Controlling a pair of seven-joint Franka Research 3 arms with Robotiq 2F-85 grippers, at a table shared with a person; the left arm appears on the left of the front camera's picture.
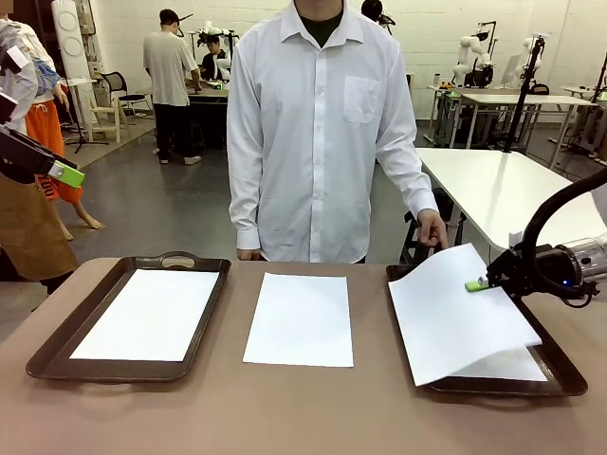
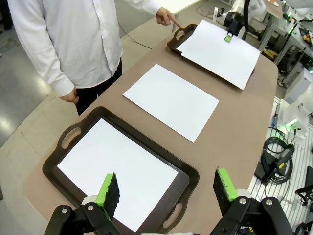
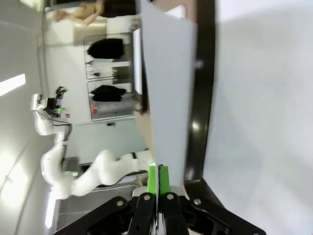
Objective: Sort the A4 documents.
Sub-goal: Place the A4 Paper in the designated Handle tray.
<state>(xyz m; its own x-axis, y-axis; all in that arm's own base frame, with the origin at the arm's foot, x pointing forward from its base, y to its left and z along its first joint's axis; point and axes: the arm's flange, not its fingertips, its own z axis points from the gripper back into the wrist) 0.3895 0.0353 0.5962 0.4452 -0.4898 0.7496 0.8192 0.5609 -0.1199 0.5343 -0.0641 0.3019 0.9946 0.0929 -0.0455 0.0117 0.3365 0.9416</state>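
My right gripper (image 1: 477,283) has its green pads pressed together on one long edge of the lifted sheet (image 1: 455,313), towards that edge's far end. In the right wrist view the paper rises edge-on straight out from between the pads. The lifted sheet spreads ahead of my right fingertips and sags toward the table's middle, with its long axis crosswise to my fingers, far side to near side. Below these jaws sits the right tray (image 1: 493,387), with another sheet (image 1: 520,365) showing at its near corner. The middle sheet (image 1: 301,318) lies flat on the bare table, farther on in the direction my right fingers point, but I judge the held sheet is being laid in the tray below these jaws. The person's hand (image 1: 433,227) hangs just beyond the lifted sheet's far corner. My left gripper (image 2: 167,186) is spread wide, holding nothing. It hovers well above the height of the left tray (image 2: 188,172), whose sheet (image 2: 112,166) lies ahead of the tilted pads. Every one of the A4 documents looks blank, and I can read no brand, label or writing on them.
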